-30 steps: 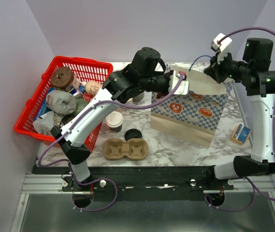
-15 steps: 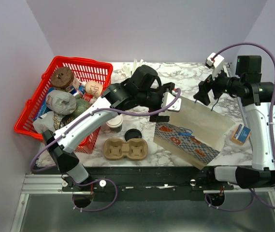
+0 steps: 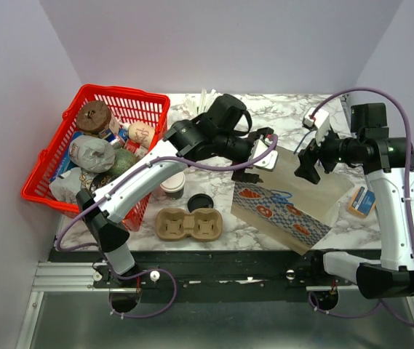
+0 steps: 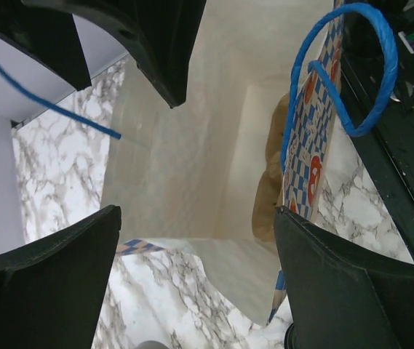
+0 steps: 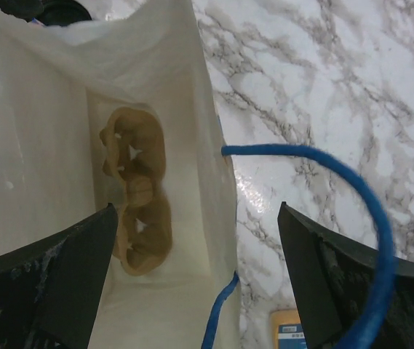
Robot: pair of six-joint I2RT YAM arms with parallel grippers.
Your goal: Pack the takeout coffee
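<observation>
Both grippers just let go of the bag (image 3: 294,200). A second ago each was pinched on its top edge, holding it upright. Now the left gripper (image 3: 259,156) and right gripper (image 3: 307,166) both have their jaws spread wide with nothing between them.

- With no support the bag still stands upright on the table.
- The mouth gapes right under both tools, and both wrist views look straight in. A cup carrier (image 5: 137,189) sits at the bottom, and a blue handle (image 5: 323,156) loops just in front of the right fingers.
- The takeout coffee (image 3: 171,187) is not packed. It's on the table well behind the left gripper, tucked under that arm's forearm, beside the red basket (image 3: 46,178) and just next to the black lid (image 3: 200,201).

My read: the bag is loaded with the carrier only, and the left arm is now free to go back for the cup. The risk is that dropping the cup in could miss the carrier slot or tip it.
</observation>
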